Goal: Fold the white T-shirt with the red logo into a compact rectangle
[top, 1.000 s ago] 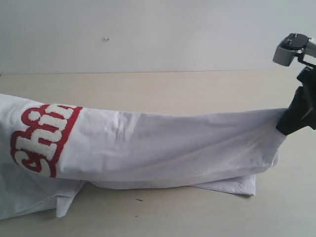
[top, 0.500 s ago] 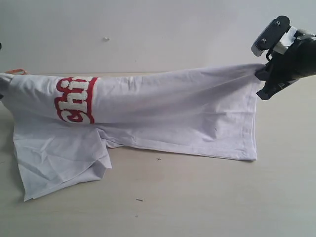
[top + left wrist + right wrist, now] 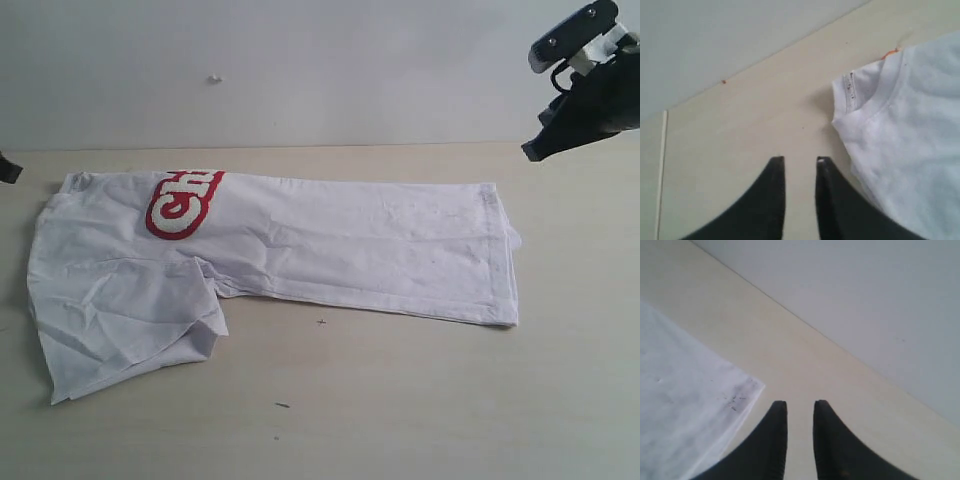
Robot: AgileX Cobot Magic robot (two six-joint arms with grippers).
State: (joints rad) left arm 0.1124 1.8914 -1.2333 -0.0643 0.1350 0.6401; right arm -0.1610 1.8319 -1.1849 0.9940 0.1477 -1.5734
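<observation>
- I saw the white T-shirt lying flat on the table. It stretched across the middle of the exterior frame as a long folded band.
- The red logo sat at the band's upper left, cut off by the fold.
- The left gripper had its 2 fingers slightly parted with nothing between them. The ribbed collar lay near the tips, beside them.
- The right gripper was likewise a little parted and empty. The shirt's hem corner lay just beside it, not between the fingers.
- In the exterior view the right gripper hung at the upper right, raised off the table and tilted down-left. The left gripper was only a dark sliver at the left edge.
- The cloth was thin, white and wrinkled. 1 sleeve lay crumpled at the lower left. The fingers were black, curved and tapering.
</observation>
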